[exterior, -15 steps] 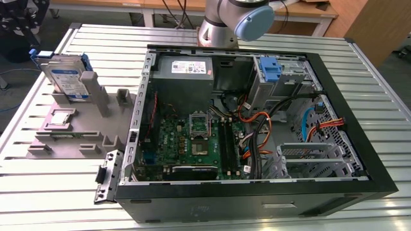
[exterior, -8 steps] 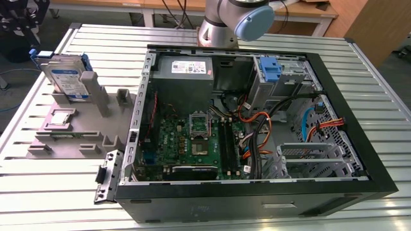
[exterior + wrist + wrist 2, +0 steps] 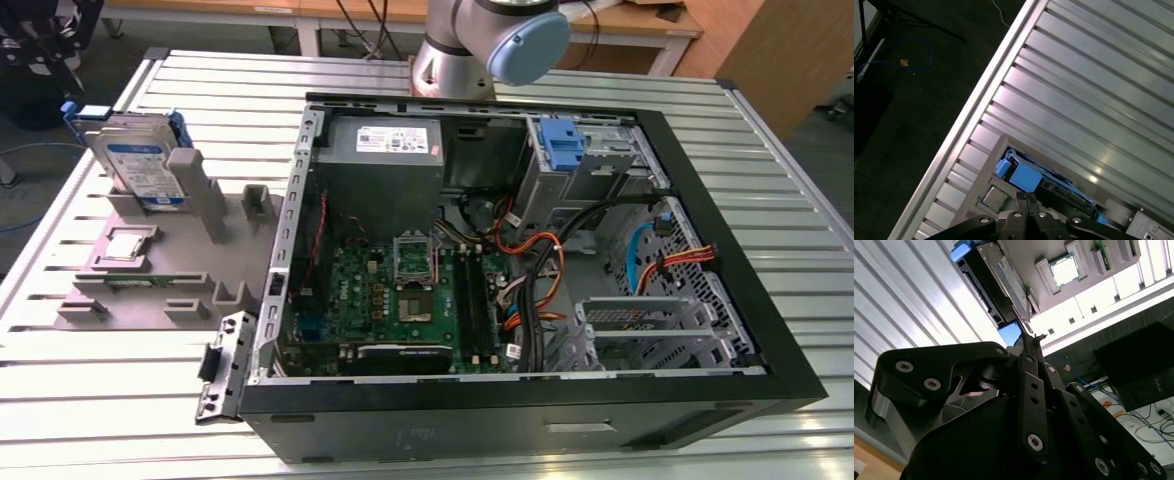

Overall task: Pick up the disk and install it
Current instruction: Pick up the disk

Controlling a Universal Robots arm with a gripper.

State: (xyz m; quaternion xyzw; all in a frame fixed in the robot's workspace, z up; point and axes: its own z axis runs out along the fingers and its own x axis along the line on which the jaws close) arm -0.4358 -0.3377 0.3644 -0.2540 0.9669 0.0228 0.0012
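The disk [image 3: 142, 165] stands on edge in a slot of the grey parts holder [image 3: 160, 290], at the exterior view's left. It is silver, with a white-and-blue label and blue side rails. In the first wrist view I look down on the disk [image 3: 1026, 176] and its blue rail, just past my gripper [image 3: 1026, 199]. The second wrist view shows the disk [image 3: 999, 277] edge-on beyond my gripper [image 3: 1030, 337]. The fingers meet at their tips with nothing between them. The gripper is short of the disk and does not touch it.
A small square silver chip [image 3: 123, 245] lies on the holder beside the disk. To the right, the open computer case [image 3: 747, 330] shows a motherboard [image 3: 400, 290], cables, a grey power-supply box [image 3: 387, 150] and a blue-handled drive bay [image 3: 567, 145]. The ribbed table's edge [image 3: 979, 100] and the floor are close.
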